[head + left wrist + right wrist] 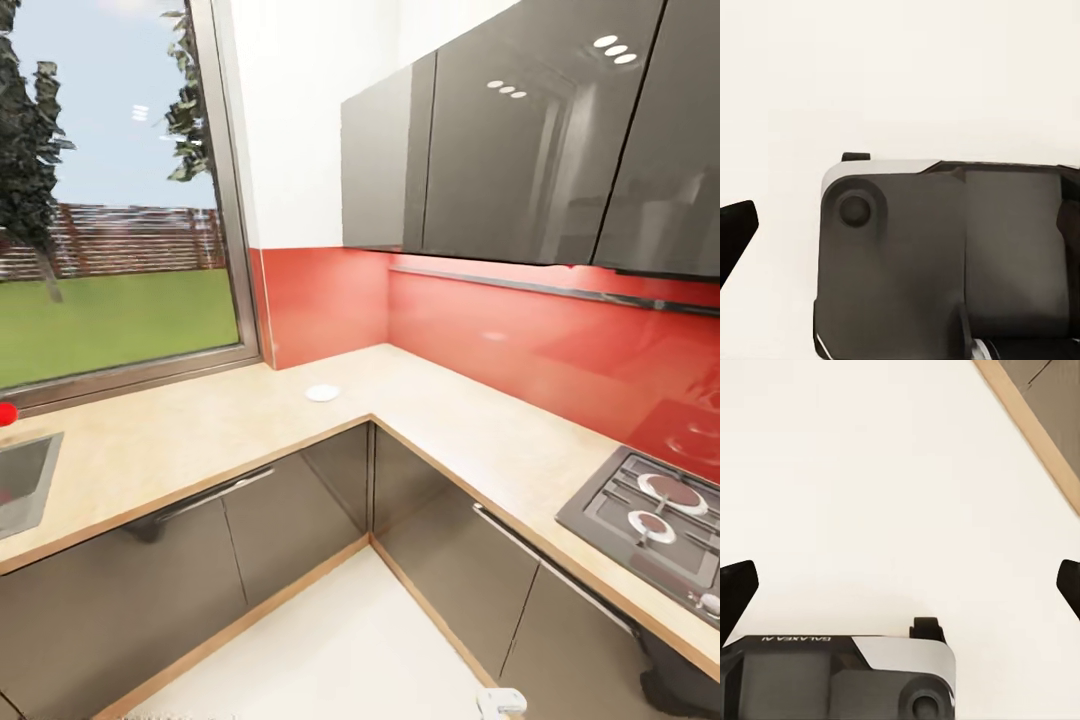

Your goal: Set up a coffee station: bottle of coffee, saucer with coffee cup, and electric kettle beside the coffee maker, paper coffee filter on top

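Right gripper (900,577) spread wide, holding nothing.

Right claw (900,577) spread wide, pointing down, left claw both fingertips (736,225) visible

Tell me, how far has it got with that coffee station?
Hardly started, by the look of it. The saucer lies on the kitchen countertop, near the corner, with no cup on it and no coffee maker beside it. The right claw is open and empty over pale floor. The other pieces must still be gathered.
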